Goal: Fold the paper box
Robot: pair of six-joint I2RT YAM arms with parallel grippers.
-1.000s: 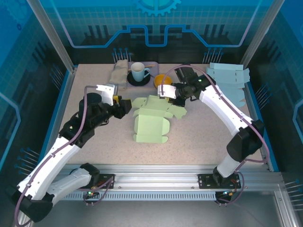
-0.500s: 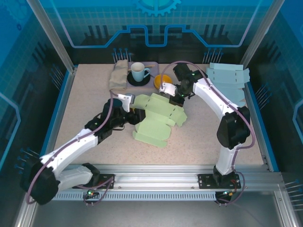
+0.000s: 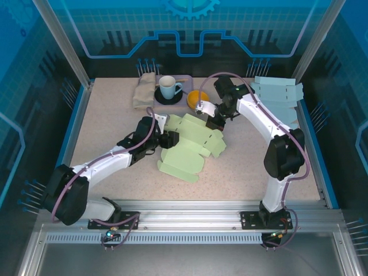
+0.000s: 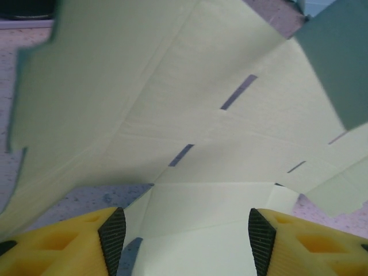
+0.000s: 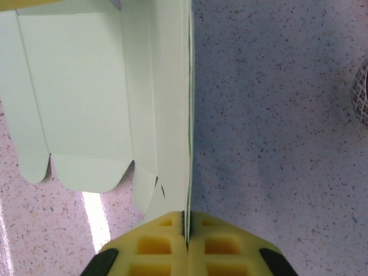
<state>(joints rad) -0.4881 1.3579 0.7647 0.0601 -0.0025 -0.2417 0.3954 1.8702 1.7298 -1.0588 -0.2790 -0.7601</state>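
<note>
We have brought the left arm in to the paper box (image 3: 187, 150)

From above, the box lies half-raised mid-table and the left gripper (image 3: 167, 138) has swung to its left edge. In the left wrist view the jaws stand apart, gripping nothing. In the right wrist view the right gripper (image 5: 186, 229) pinches a flap edge, ready for folding.

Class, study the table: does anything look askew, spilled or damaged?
Nothing spilled or torn. The green paper box sits askew, one side raised off the table, because the right end effector pinches a flap edge while the open left end effector straddles another panel.
</note>
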